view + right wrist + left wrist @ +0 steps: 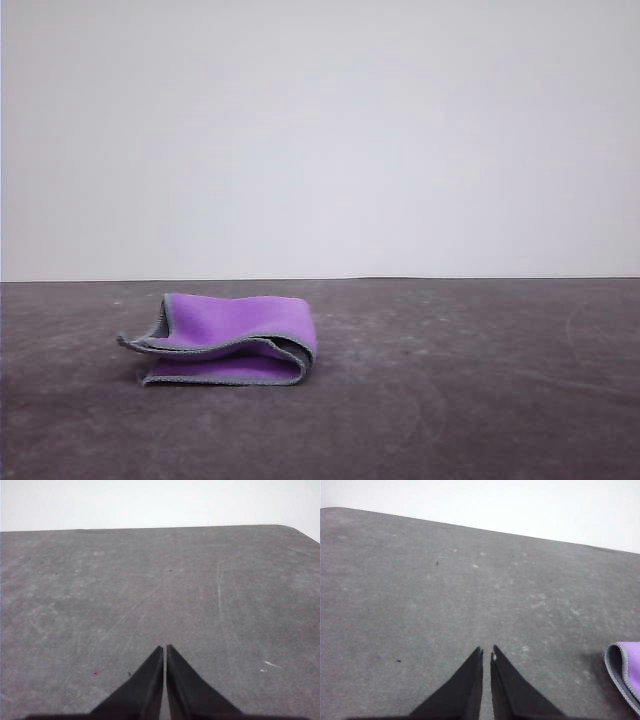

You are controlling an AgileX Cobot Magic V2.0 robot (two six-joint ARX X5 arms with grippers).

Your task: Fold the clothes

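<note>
A: Cloth (pixel 228 340) lies on the grey table (pixel 480 400), left of centre in the front view. It is already doubled over: purple faces outward, grey stitched edging runs along the near edges, and the rounded fold sits on its right side. The layers gape; the top layer's left corner curls up and stands off the one beneath.

B: Grippers?

A: Left gripper (pixel 486 652): jaws drawn nearly together, a thin sliver of table between the tips, nothing held. It hangs over bare table. The cloth's edged corner (pixel 625 672) lies off to that gripper's right side and a little ahead, apart from the fingers.

B: And the right?

A: Right gripper (pixel 165 649): tips all but touching, empty. Scuffed table ahead of it and on both sides.

B: Stage of the task?

A: My judgement: folding is largely done, and the arms are parked clear. What remains, if anything, is tidying or one more fold.

B: How to do that well?

A: Left gripper is the nearer. Open it first, approach the lifted left corner low and level, and pinch both layers together so the stack doesn't slide apart. Carry the edge across toward the rounded fold, keeping the edging lined up, then press the loose layers flat. The risk is grabbing just the top layer and undoing the fold.
</note>
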